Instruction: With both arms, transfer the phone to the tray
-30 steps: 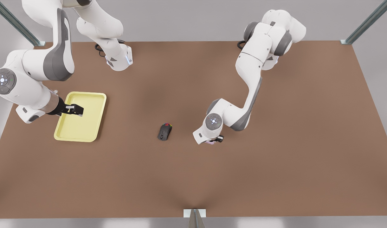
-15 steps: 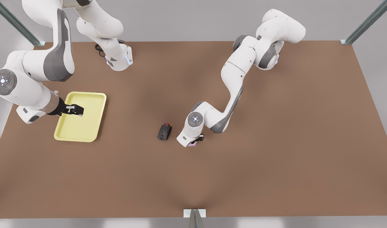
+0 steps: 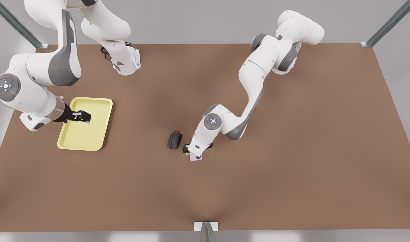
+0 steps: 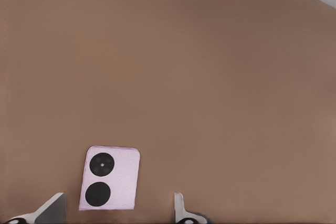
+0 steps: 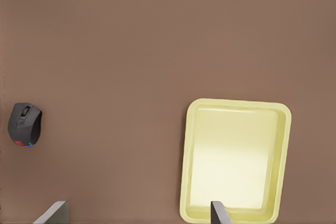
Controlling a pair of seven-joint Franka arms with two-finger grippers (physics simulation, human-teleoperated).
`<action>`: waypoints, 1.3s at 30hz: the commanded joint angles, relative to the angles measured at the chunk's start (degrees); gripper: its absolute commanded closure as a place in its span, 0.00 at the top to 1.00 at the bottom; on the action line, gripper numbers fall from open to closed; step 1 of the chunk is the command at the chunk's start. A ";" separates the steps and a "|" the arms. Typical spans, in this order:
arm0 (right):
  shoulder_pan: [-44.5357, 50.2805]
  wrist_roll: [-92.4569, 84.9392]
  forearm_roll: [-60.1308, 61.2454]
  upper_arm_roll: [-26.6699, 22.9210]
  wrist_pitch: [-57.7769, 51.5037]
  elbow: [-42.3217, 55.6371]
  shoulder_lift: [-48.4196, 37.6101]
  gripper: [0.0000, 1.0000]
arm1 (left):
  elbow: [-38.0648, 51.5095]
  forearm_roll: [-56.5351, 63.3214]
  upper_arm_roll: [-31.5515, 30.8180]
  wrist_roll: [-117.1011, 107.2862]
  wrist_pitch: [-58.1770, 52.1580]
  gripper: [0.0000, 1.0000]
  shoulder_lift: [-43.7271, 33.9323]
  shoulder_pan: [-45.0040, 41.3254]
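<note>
The pale pink phone [image 3: 196,157] lies flat on the brown table, its two black camera circles facing up. My left gripper [image 3: 192,150] hangs just above it, open. In the left wrist view the phone [image 4: 110,178] sits between the spread fingertips [image 4: 51,209], nearer one of them and touching neither. The pale yellow tray [image 3: 90,141] rests at the front view's left. My right gripper [image 3: 84,117] hovers over it, open and holding nothing; the right wrist view has the tray [image 5: 236,161] below that gripper [image 5: 136,212].
A black computer mouse [image 3: 174,139] with coloured accents lies just to the front view's left of the phone, and also appears in the right wrist view as the mouse [image 5: 23,125]. Bare brown table separates the mouse and the tray.
The left arm carried the phone toward the front view's left, stopping short of the mouse. The phone now rests on the table with the fingers spread. The right arm barely moved.
</note>
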 commanded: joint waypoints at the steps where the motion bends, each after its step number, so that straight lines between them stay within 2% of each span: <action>1: 1.04 -0.29 0.29 3.26 0.62 0.30 1.14 1.00 | 0.07 2.15 0.77 10.39 -26.94 1.00 -5.93 3.75; 3: 1.21 -0.73 0.38 9.85 2.11 3.64 6.77 1.00 | 0.07 9.09 1.13 32.72 -47.61 1.00 -14.98 12.54; 5: 6.57 0.50 -1.20 10.29 6.95 4.52 10.46 1.00 | 0.07 11.82 1.22 44.69 -57.99 1.00 -20.61 19.48; 6: 8.51 0.50 -2.17 10.29 6.95 8.03 14.50 1.00 | -2.72 11.65 0.25 45.30 -58.44 1.00 -24.21 23.34; 8: 12.90 2.77 -4.37 10.29 11.34 9.44 20.13 1.00 | -30.15 12.09 -1.60 52.07 -42.17 1.00 -42.14 27.75; 10: 16.24 13.76 -4.45 10.29 16.88 11.28 26.19 1.00 | -26.56 11.21 -2.12 51.37 -50.08 1.00 -41.71 27.04; 12: 21.34 26.15 -4.54 9.77 16.97 18.93 34.10 1.00 | -20.41 10.07 -7.40 51.02 -56.24 1.00 -41.71 26.96; 15: 27.32 49.18 -7.27 9.77 23.56 26.67 42.98 1.00 | -20.23 6.46 -6.69 51.81 -55.80 1.00 -41.36 27.04; 16: 28.46 53.32 -7.18 9.85 27.87 26.76 44.04 1.00 | -20.14 6.55 -6.69 51.81 -55.62 1.00 -39.78 27.04; 18: 28.72 59.82 -7.35 9.77 29.10 26.05 45.01 1.00 | -20.14 6.37 -6.87 51.46 -55.27 1.00 -39.34 27.04; 23: 30.39 61.58 -8.94 9.15 33.14 25.35 48.17 1.00 | -20.23 6.11 -6.87 51.63 -54.92 1.00 -38.28 27.04; 26: 32.33 62.20 -8.94 6.69 37.45 26.32 51.95 1.00 | -20.32 6.11 -6.78 51.55 -54.30 1.00 -38.19 27.04; 28: 32.42 59.74 -9.02 6.60 36.57 28.78 53.53 1.00 | -20.23 6.11 -6.87 51.55 -53.78 1.00 -37.93 27.04; 39: 33.65 46.12 -9.55 6.60 33.50 28.25 54.06 1.00 | -20.23 6.29 -6.61 51.81 -52.10 1.00 -37.84 27.13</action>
